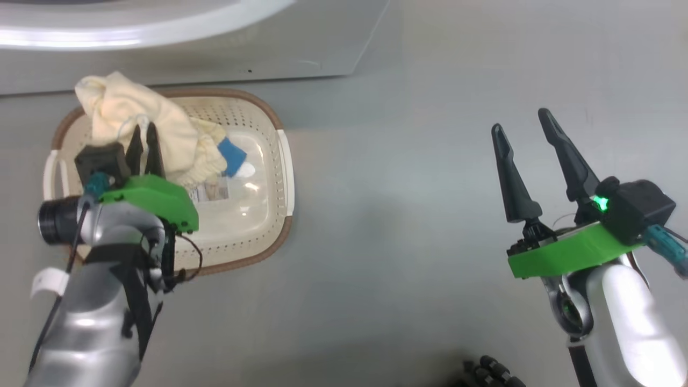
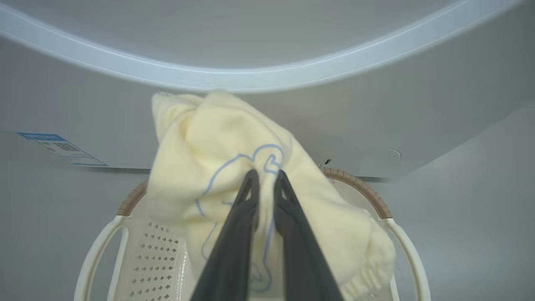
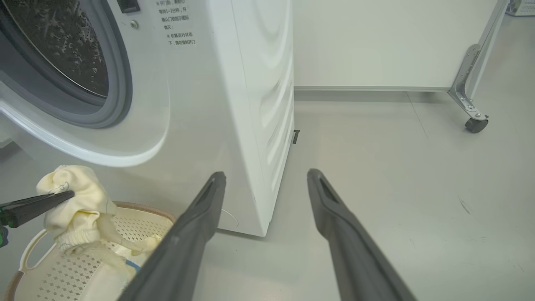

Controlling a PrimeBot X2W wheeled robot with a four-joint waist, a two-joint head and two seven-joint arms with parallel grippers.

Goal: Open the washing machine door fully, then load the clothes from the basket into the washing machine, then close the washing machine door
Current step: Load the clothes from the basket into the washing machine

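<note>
The clothes (image 1: 141, 122), a cream bundle, are pinched near the top between the narrowed fingers of the left gripper (image 1: 144, 129) and held up over the far left part of the basket (image 1: 267, 110). The lower folds, with a blue patch, trail into the basket. The basket stands on the floor (image 1: 403, 188) directly before the washing machine (image 3: 200, 104), whose drum opening is uncovered. The right gripper (image 1: 520, 121) hangs well apart to the right over the floor, fingers spread wide, holding nothing.

Chinese txt (image 3: 177, 25), washing machine (image 3: 200, 104) front: too blurry; blue sticker (image 2: 60, 148) unreadable.
</note>
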